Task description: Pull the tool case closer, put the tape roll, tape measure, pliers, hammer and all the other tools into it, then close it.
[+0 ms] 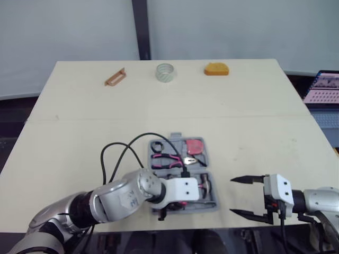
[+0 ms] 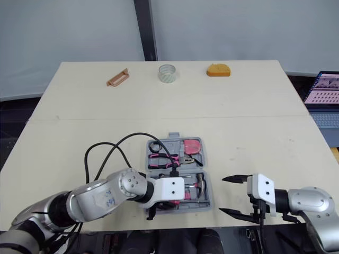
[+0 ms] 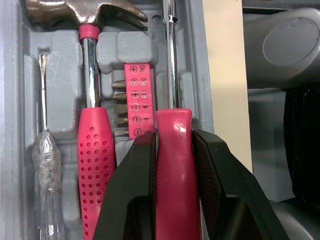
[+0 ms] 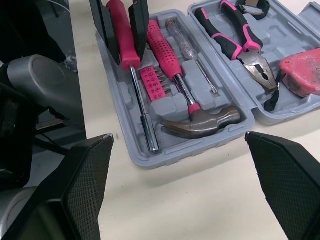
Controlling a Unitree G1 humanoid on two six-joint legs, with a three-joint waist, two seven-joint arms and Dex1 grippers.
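Where the left wrist view looks straight down its own fingers, the left gripper (image 3: 172,136) is clamped on the handle of the pink-handled driver (image 3: 172,190), one black finger pressed to each side. That driver lies in the slot nearest the near rim of the tool case (image 4: 125,95). Its long axis runs along the desk's near edge, and its steel shaft points toward the robot's right. Just beside it and parallel lie a pink bit strip (image 3: 136,100), the hammer (image 3: 92,150) with its head at the same right end, and a clear-handled screwdriver (image 3: 45,165).

The right wrist view adds what that close look misses: the driver's shaft ends in a socket tip near the case's right wall. The far half of the open case holds the pliers (image 4: 235,35) and the red tape measure (image 4: 302,70).

The right gripper (image 1: 232,196) hangs with its fingers spread wide, holding nothing, near the case's right side over the desk's near edge.

From the head views, the case lies open and flat close to the middle of the near edge of the pale desk (image 1: 79,132). A black cable (image 1: 114,153) loops over the left arm. Along the far edge, well apart from the case, sit a tan object (image 1: 115,77), the tape roll (image 1: 166,72) and an orange object (image 1: 216,69). A laptop (image 1: 323,87) stands past the right edge. Behind the desk is a pale wall (image 1: 238,26) with a dark post (image 1: 140,29).
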